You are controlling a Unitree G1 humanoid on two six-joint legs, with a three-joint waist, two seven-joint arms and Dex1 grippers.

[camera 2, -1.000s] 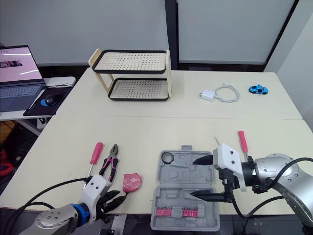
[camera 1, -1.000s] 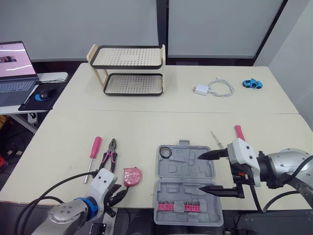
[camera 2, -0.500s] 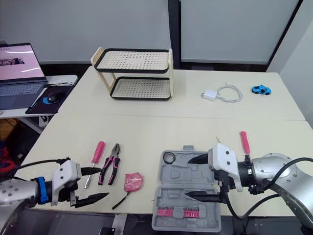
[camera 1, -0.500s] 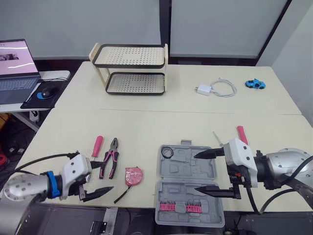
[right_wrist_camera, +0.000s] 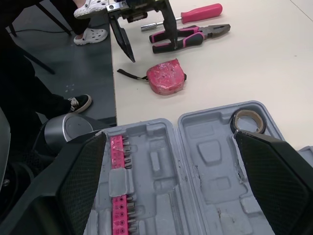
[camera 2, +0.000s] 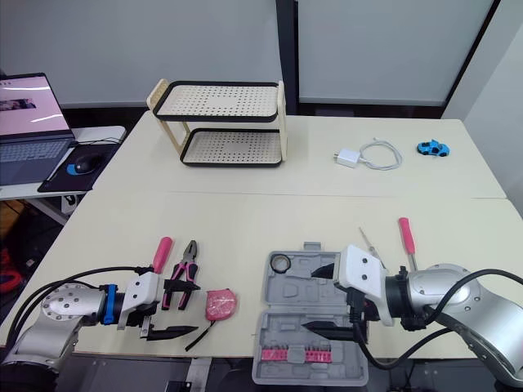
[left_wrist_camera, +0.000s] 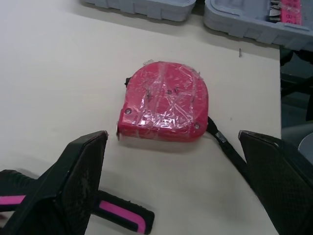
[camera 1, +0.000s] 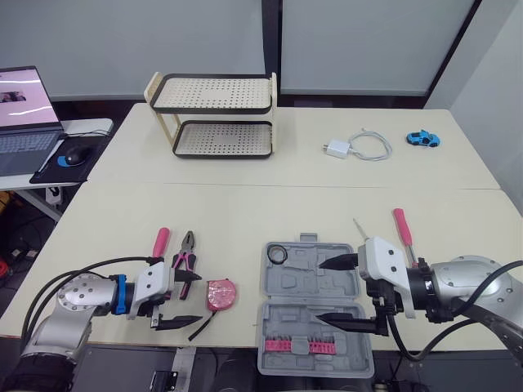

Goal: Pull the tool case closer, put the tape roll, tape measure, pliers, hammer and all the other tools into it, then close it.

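Pickup of the red plastic tape measure point(camera 1: 221, 294) looks next: left gripper point(camera 1: 199, 297), spread wide facing it, must advance and pinch.

No legible text, label or number on anything.

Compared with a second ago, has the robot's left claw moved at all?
Yes. The left claw has moved from nearer the table's front edge than the tape measure to its left side, beside the pliers, and now stands open.
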